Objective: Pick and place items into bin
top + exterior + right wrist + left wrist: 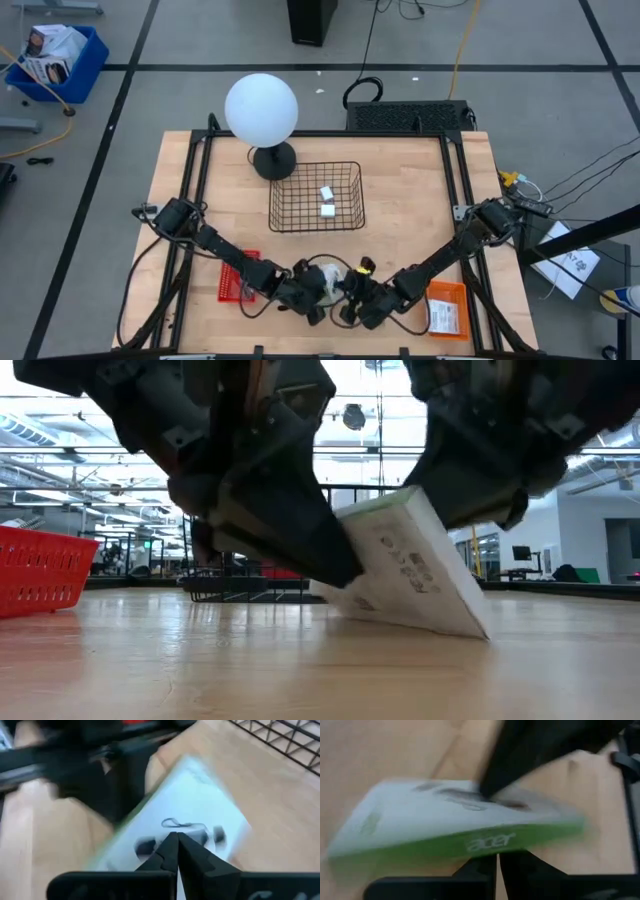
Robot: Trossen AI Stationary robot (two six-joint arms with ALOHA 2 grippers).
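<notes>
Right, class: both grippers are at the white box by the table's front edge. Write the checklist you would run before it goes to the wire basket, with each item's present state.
1. White Acer box off the table: not ok; it is tilted, its low edge on the wood.
2. Left gripper holding the box: cannot tell; fingers shut at its green edge.
3. Right gripper holding the box: not ok; shut fingertips rest on its printed face.
4. Wire basket has room: ok; only two small white blocks inside.
5. Globe lamp clear of the basket: ok; it stands beside the far left corner.
</notes>
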